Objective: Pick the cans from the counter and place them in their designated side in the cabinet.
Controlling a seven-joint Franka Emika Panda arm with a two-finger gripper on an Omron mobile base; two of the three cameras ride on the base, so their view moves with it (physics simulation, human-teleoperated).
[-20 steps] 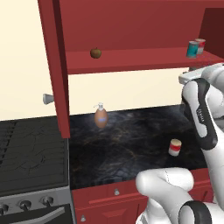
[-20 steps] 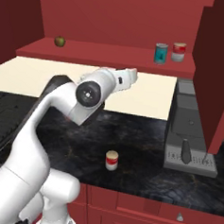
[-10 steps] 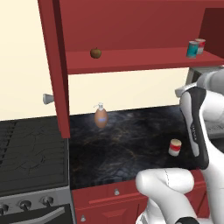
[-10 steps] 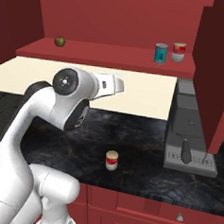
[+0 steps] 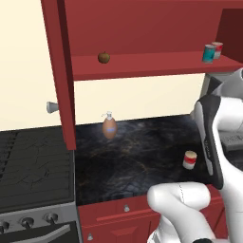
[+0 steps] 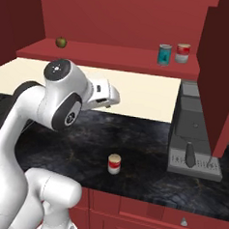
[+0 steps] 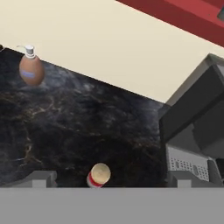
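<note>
Since a second ago we see the arm swing round: its forearm has dropped lower on the right of the left base view, and its big joint has turned toward the left in the right base view, while the cans have stayed put.

From the left base view, the cream-and-red can [image 5: 190,160] stands upright on the black counter [image 5: 133,161], near its front edge and just beside our forearm. The teal can [image 5: 208,53] sits on the cabinet shelf [image 5: 142,64] at its right end, touching or nearly touching a second red-banded can [image 5: 218,49] that it partly covers. A small brown apple [image 5: 104,57] rests well apart at the shelf's left. The soap bottle [image 5: 109,127] stands at the back of the counter, beside the tall cabinet door [image 5: 59,71]. The stove top [image 5: 33,166] is cut off at the left.

From the right base view, the gripper [image 6: 114,96] points right above the counter; we cannot tell here how its fingers stand. A grey appliance [image 6: 192,141] is partly hidden by the cabinet's side.

From the hand view, the two finger tips [image 7: 41,178] stand wide apart, grasping nothing, with the cream-and-red can between them far below, its base cut off.
</note>
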